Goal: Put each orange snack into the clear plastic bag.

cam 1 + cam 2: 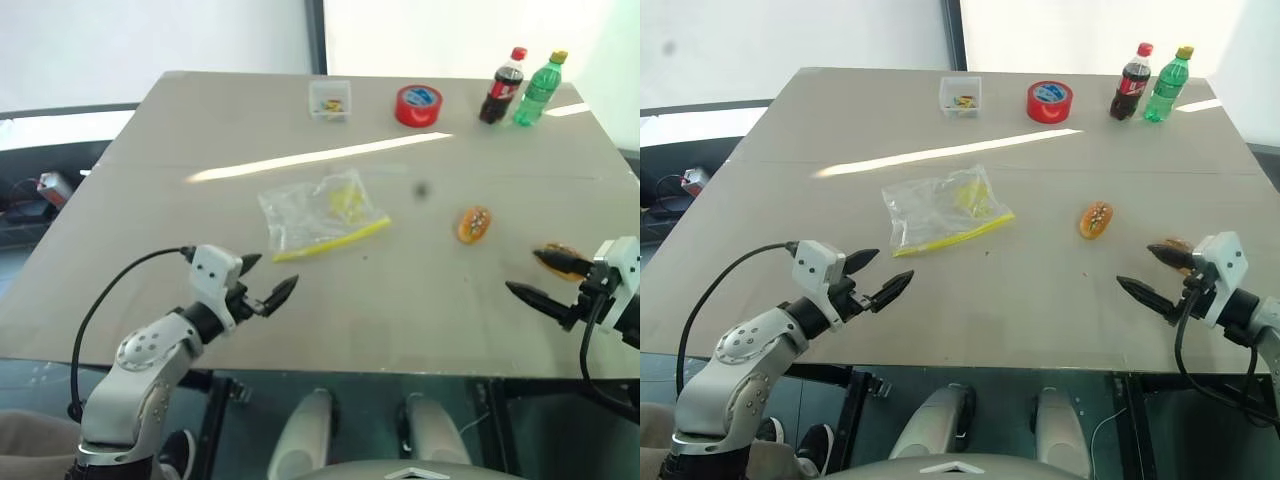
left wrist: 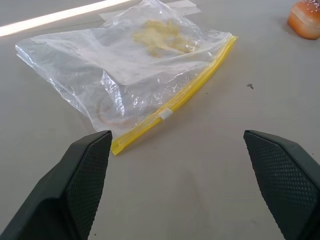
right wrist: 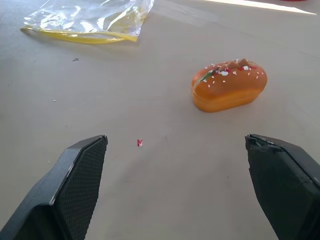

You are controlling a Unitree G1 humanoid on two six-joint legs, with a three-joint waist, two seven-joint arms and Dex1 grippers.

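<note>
The clear plastic bag (image 1: 320, 215) lies flat mid-table, its yellow seal strip (image 2: 175, 102) facing me and yellowish bits inside. One orange snack (image 1: 473, 224) rests to the right of the bag. A second orange-brown snack (image 1: 1173, 247) shows partly behind the far finger of my right gripper (image 1: 527, 273). That gripper hovers open and empty near the table's right front, and the first snack (image 3: 229, 85) sits ahead of it. My left gripper (image 1: 277, 271) is open and empty just in front of the bag's seal edge.
Along the far edge stand a small clear square box (image 1: 330, 99), a red tape roll (image 1: 418, 105), a cola bottle (image 1: 503, 85) and a green bottle (image 1: 540, 88). The table's front edge (image 1: 400, 362) runs just below both grippers.
</note>
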